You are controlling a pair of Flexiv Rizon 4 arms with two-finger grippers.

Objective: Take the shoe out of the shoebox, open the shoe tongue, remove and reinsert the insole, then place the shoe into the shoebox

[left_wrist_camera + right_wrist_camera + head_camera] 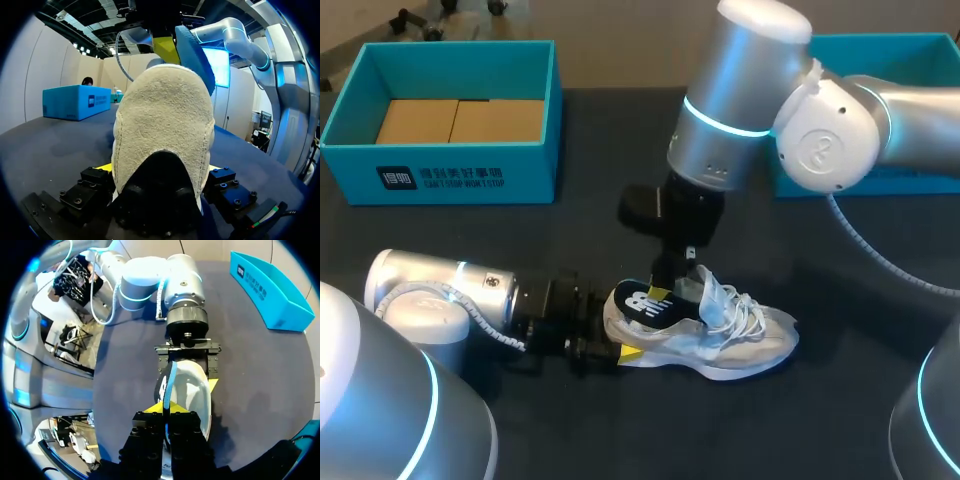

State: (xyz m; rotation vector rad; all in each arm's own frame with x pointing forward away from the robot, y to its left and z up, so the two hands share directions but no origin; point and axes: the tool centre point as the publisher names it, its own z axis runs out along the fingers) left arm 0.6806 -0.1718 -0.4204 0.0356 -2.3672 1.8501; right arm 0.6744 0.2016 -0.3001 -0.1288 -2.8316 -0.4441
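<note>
A pale grey shoe [740, 340] with white laces stands upright on the dark table, toe to the right. My left gripper [620, 328] comes in low from the left and clasps the heel [165, 125] from both sides, fingers wide apart. From above, my right gripper [665, 290] is shut on the dark, blue-edged insole [638, 303], which stands partly out of the shoe's opening. In the right wrist view the insole [171, 380] shows edge-on between the yellow fingertips [161, 407], above the shoe [192, 390].
A teal shoebox [450, 170] with brown cardboard inside stands at the back left. A second teal box [880, 45] sits at the back right, partly behind my right arm. Bare dark table [840, 420] lies in front of the shoe.
</note>
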